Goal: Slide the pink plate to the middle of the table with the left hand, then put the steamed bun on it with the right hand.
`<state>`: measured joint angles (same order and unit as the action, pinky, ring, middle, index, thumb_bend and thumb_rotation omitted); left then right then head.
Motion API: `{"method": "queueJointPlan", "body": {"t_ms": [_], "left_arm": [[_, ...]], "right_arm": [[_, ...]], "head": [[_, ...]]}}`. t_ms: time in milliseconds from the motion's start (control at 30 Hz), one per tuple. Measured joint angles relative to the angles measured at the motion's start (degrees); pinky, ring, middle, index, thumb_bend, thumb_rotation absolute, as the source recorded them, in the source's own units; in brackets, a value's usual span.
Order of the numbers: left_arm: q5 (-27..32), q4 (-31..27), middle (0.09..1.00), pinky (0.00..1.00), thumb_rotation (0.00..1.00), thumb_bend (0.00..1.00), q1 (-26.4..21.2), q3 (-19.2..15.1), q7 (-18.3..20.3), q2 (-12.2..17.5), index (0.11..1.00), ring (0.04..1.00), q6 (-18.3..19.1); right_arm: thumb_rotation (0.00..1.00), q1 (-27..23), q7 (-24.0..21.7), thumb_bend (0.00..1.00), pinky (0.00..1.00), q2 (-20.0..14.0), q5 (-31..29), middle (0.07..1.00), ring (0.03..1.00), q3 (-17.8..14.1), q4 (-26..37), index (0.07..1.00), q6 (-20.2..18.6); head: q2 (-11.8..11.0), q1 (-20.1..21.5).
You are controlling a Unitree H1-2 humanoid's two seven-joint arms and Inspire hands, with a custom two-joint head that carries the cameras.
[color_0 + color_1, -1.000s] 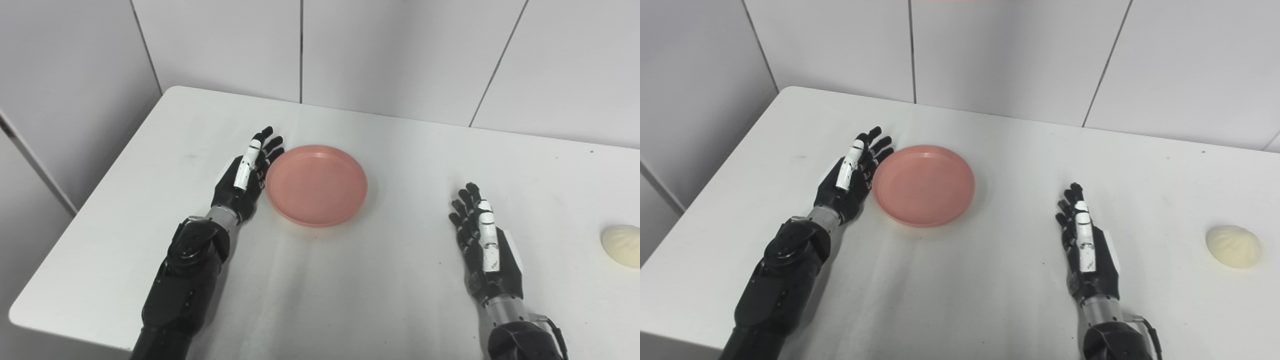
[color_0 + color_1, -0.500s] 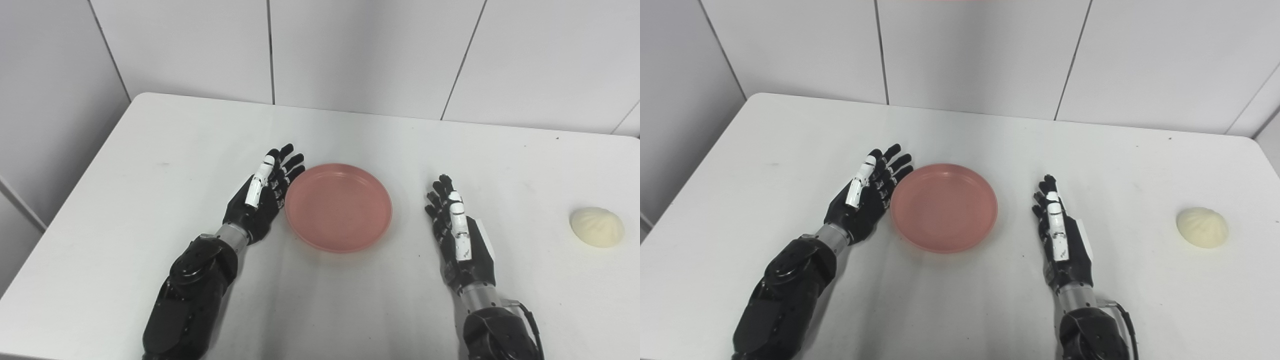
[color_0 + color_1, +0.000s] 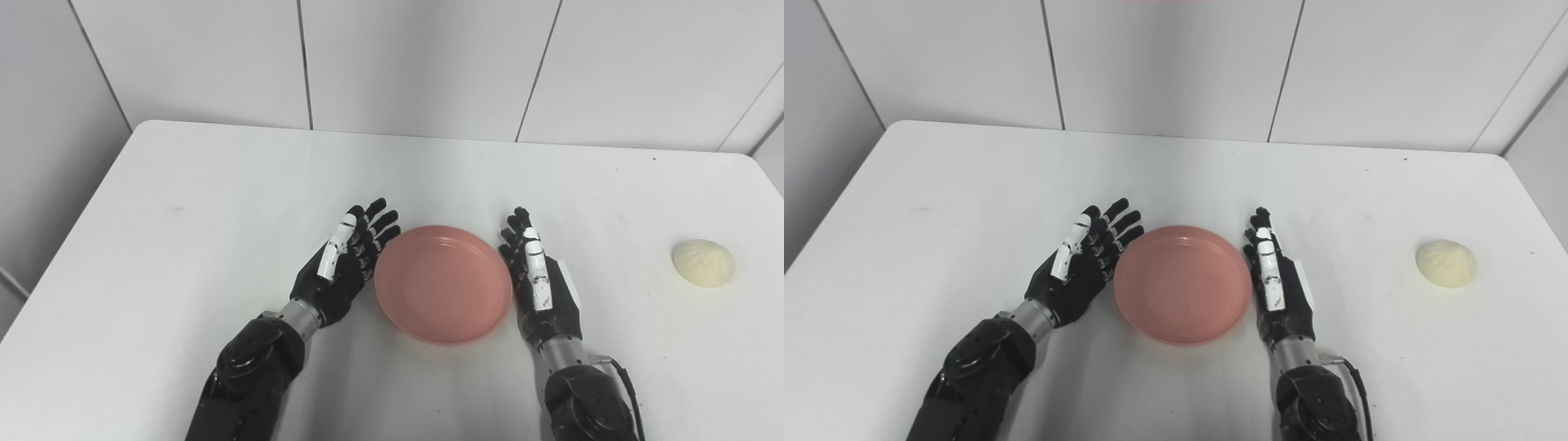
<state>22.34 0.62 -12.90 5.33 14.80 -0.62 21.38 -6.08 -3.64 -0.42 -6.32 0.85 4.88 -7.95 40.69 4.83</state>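
The pink plate (image 3: pixel 443 283) lies flat near the middle of the white table (image 3: pixel 184 202), empty. My left hand (image 3: pixel 346 262) is open, palm against the plate's left rim, fingers stretched forward. My right hand (image 3: pixel 540 282) is open and empty, standing on edge right beside the plate's right rim. The steamed bun (image 3: pixel 703 263), pale cream and pleated, sits on the table far to the right, well apart from my right hand; it also shows in the right eye view (image 3: pixel 1446 263).
The table's right edge runs some way to the right of the bun. White tiled walls (image 3: pixel 429 61) stand behind the table's far edge and along the left side.
The view has shifted. My left hand has pushed the plate to the right, toward the table's middle, so it now lies close beside my right hand. The bun has not moved.
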Motion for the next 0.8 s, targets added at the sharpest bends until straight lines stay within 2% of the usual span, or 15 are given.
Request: {"method": "queueJointPlan", "body": {"t_ms": [500,600,633,733,800], "left_arm": [[-0.07,0.41,0.980,1.00,1.00,0.44,0.04,-2.58,0.11,-0.50,0.985,0.979,-0.30],[-0.12,0.69,0.982,1.00,1.00,0.45,0.02,-2.86,0.06,-0.60,0.984,0.981,-0.78],[-0.12,0.85,0.985,1.00,1.00,0.45,-0.01,-2.93,0.06,-0.60,0.986,0.985,-0.95],[-0.07,1.25,0.988,1.00,1.00,0.44,-0.05,-3.09,0.11,-0.61,0.990,0.987,-1.55],[-0.03,1.71,0.990,1.00,1.00,0.44,-0.14,-3.22,0.35,-0.60,0.993,0.989,-2.15]], "right_arm": [[1.00,-1.10,1.09,0.29,1.00,-0.55,0.03,1.000,1.000,-1.75,-0.53,1.000,0.01],[1.00,-2.62,1.52,0.33,1.00,-1.98,0.55,1.000,0.996,-3.13,-0.60,1.000,0.01],[0.97,-3.36,1.78,0.38,1.00,-2.54,0.76,1.000,0.999,-3.57,-0.54,1.000,0.01],[0.92,-4.92,2.01,0.46,1.00,-5.16,2.10,1.000,1.000,-4.29,-0.05,1.000,0.01],[0.92,-5.76,1.91,0.57,1.00,-6.76,2.81,1.000,1.000,-4.59,0.04,1.000,0.01]], "head": [[-0.97,4.39],[-1.32,5.80],[-1.32,5.80],[-1.67,7.55],[-2.02,9.04]]}}
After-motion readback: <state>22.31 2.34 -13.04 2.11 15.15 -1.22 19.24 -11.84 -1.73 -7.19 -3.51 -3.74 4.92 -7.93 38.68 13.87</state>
